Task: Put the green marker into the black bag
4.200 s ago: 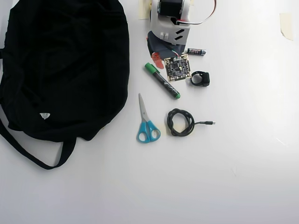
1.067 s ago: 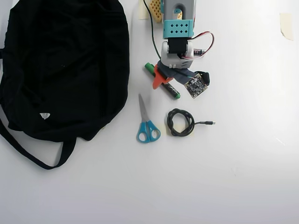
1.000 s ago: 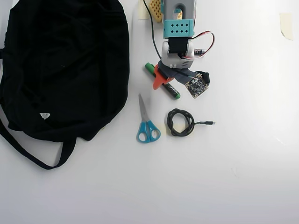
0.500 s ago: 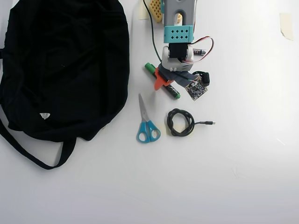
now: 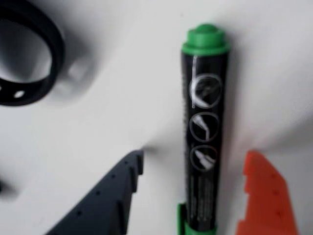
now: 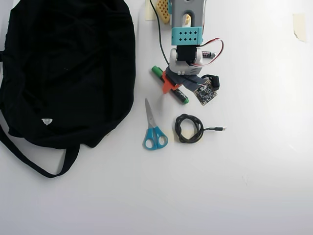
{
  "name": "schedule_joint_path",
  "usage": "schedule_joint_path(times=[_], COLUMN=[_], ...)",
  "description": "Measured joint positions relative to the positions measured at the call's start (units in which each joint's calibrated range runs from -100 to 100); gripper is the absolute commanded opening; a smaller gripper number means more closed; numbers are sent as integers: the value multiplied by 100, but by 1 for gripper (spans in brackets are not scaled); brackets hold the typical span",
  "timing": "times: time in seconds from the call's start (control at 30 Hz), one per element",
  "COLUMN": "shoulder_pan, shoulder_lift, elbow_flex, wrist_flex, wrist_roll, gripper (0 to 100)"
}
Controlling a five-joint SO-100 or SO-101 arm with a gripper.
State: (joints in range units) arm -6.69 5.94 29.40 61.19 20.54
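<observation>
Green marker lies between the open claw's fingers — untouched.

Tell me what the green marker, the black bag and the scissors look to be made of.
Green marker: smooth, slightly glossy plastic, judging by the sheen on its black barrel and the white printed icons. Black bag: soft matte fabric, going by its slumped shape, folds and limp strap. Scissors: pale grey blades that look like metal, with blue handles, probably plastic. The claw straddles the marker, open.
</observation>
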Motion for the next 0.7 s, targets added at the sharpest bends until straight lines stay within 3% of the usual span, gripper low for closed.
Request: schedule_joint_path(times=[0.4,0.7], shoulder_pan=[0,0], shoulder_lift=[0,0], elbow_flex=[0,0], wrist_flex=[0,-17], wrist_roll=[20,-20], gripper=[4,2])
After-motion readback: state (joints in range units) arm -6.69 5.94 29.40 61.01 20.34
